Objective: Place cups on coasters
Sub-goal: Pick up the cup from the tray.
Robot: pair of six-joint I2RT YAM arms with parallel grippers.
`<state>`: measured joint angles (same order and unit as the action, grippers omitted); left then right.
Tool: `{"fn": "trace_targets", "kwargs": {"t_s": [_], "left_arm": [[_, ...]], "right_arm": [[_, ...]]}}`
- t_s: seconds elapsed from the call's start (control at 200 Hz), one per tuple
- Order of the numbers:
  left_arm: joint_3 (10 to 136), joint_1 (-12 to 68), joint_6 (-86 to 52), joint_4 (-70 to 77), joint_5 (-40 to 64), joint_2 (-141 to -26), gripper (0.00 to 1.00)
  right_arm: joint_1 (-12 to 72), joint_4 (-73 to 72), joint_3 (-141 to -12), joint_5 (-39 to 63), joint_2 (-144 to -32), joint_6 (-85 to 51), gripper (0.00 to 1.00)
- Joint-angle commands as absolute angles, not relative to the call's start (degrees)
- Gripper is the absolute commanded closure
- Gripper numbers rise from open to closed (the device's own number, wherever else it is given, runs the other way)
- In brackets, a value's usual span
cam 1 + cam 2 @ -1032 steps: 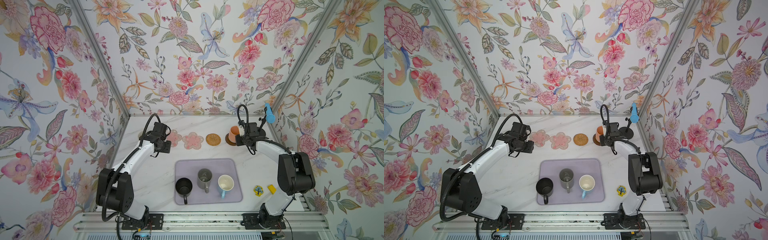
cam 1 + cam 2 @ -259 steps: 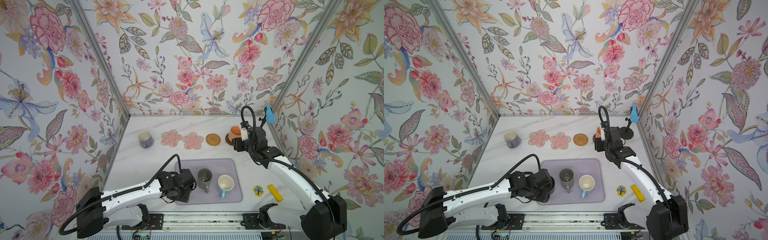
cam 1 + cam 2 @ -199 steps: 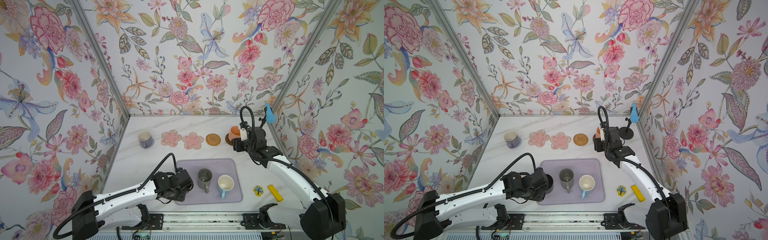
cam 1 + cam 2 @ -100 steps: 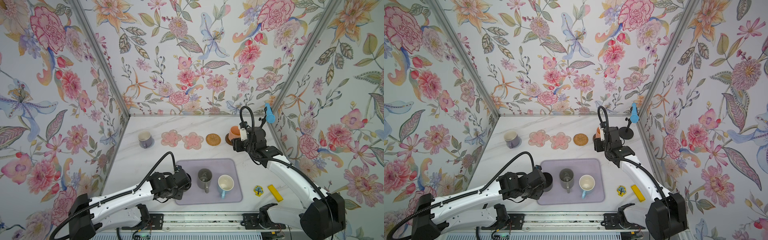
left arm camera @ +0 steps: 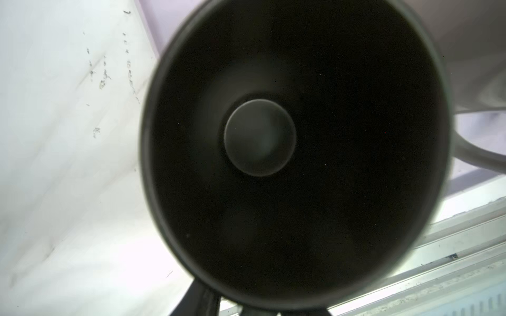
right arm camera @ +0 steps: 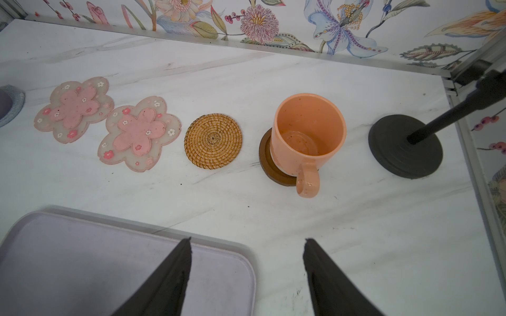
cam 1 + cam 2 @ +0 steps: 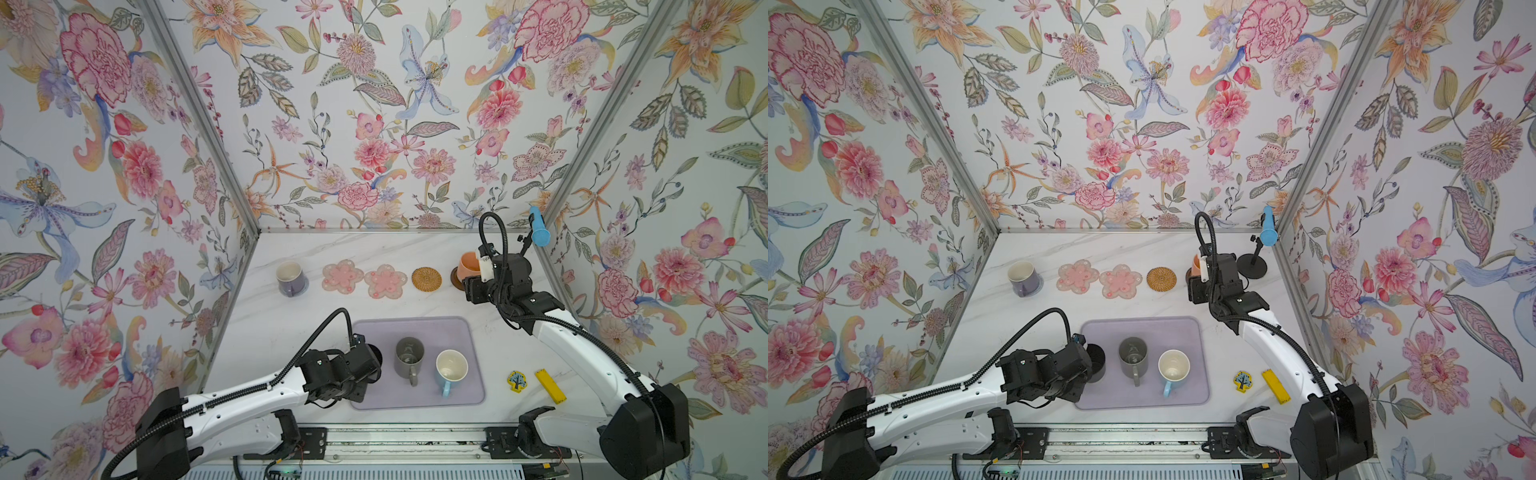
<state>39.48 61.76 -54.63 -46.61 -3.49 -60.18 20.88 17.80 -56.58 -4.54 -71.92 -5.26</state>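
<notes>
Two of five were done, peach mug (image 6: 306, 131) on the brown disc (image 6: 267, 161) and lavender mug (image 7: 289, 276) on the knitted coaster (image 6: 17, 105) beyond the lavender mat (image 7: 436, 328), while grey mug (image 7: 409, 359), blue mug (image 7: 451, 368) and black mug (image 7: 1096, 361) waited on it, the left gripper (image 7: 365, 365) over the black mug with its grip impossible to tell, the right gripper (image 6: 247, 240) with jaws spread, empty.

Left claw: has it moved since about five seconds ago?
Yes. The left claw has come from the back row, beside the pink flower coaster, toward the front, to the black mug at the lavender mat's left end.
</notes>
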Motion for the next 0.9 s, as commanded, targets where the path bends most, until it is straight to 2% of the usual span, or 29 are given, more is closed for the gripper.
{"fn": "trace_targets", "kwargs": {"t_s": [0.0,0.37,0.45,0.56,0.746,0.896], "left_arm": [[38.32,61.17,-54.93,-45.47,-5.54,-58.78,0.64],[36.87,61.20,-54.14,-45.18,-6.22,-58.31,0.67],[36.55,61.17,-54.14,-44.92,-6.41,-57.97,0.75],[36.13,61.25,-54.40,-44.46,-6.46,-57.82,0.77],[35.71,61.21,-54.14,-44.30,-6.52,-57.81,0.94],[35.11,61.27,-54.27,-43.43,-6.15,-57.06,0.97]], "right_arm": [[21.00,18.19,-58.10,-4.06,-72.38,-5.98,0.33],[21.23,20.03,-59.27,-2.82,-73.63,-6.58,0.32],[21.34,20.21,-59.72,-2.82,-74.17,-6.76,0.32],[21.28,20.24,-60.10,-2.73,-74.81,-7.28,0.32],[21.33,20.23,-60.27,-2.69,-75.29,-7.29,0.32],[21.31,20.22,-60.28,-2.75,-75.01,-7.27,0.32]]}}
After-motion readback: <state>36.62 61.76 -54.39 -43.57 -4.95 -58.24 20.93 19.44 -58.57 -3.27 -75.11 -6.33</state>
